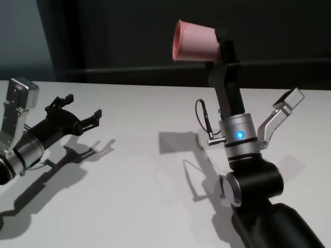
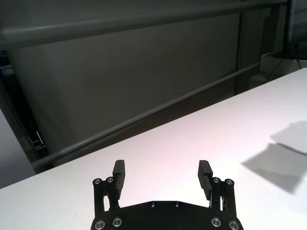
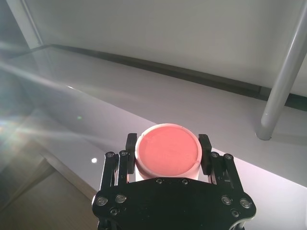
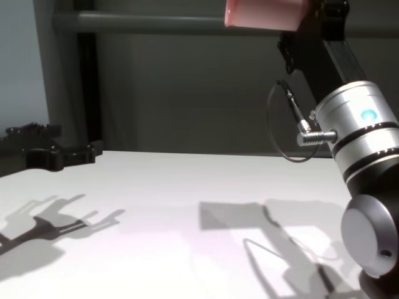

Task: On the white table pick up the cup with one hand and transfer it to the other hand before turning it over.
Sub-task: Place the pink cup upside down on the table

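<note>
My right gripper (image 1: 221,47) is shut on the pink cup (image 1: 194,40) and holds it high above the white table (image 1: 139,175), tipped on its side with the wider end pointing left. In the right wrist view the cup (image 3: 167,152) shows a round pink end between the fingers (image 3: 205,146). The chest view shows the cup (image 4: 265,14) at the top edge. My left gripper (image 1: 83,109) is open and empty, low over the table at the left, its fingers pointing towards the right arm. It also shows in the left wrist view (image 2: 163,173) and in the chest view (image 4: 53,149).
A dark wall with a horizontal rail (image 4: 143,23) runs behind the table's far edge. Shadows of both arms fall on the tabletop (image 4: 156,218). A loose cable loop (image 1: 202,120) hangs beside the right wrist.
</note>
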`<state>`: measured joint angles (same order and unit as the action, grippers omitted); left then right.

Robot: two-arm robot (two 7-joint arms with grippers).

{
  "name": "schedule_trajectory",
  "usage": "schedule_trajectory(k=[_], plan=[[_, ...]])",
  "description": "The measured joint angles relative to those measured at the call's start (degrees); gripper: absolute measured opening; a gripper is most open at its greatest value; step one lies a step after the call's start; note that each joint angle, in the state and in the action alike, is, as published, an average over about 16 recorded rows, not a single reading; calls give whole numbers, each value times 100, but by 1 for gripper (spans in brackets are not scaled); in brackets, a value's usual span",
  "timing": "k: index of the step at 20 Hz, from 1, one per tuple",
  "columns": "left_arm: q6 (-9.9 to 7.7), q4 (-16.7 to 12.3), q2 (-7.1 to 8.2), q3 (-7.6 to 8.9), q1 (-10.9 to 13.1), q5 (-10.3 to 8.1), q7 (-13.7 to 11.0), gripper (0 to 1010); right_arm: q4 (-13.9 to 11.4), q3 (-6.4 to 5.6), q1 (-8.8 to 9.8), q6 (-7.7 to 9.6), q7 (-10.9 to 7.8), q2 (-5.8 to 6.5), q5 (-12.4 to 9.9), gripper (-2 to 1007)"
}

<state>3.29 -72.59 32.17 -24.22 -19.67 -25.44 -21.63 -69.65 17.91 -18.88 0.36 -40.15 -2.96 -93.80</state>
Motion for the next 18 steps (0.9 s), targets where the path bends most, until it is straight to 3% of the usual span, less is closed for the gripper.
schedule_trajectory(k=[18], plan=[[-45,-37,-19,53,89,5,54,1001,0,0,0,0,0,0,0,737]])
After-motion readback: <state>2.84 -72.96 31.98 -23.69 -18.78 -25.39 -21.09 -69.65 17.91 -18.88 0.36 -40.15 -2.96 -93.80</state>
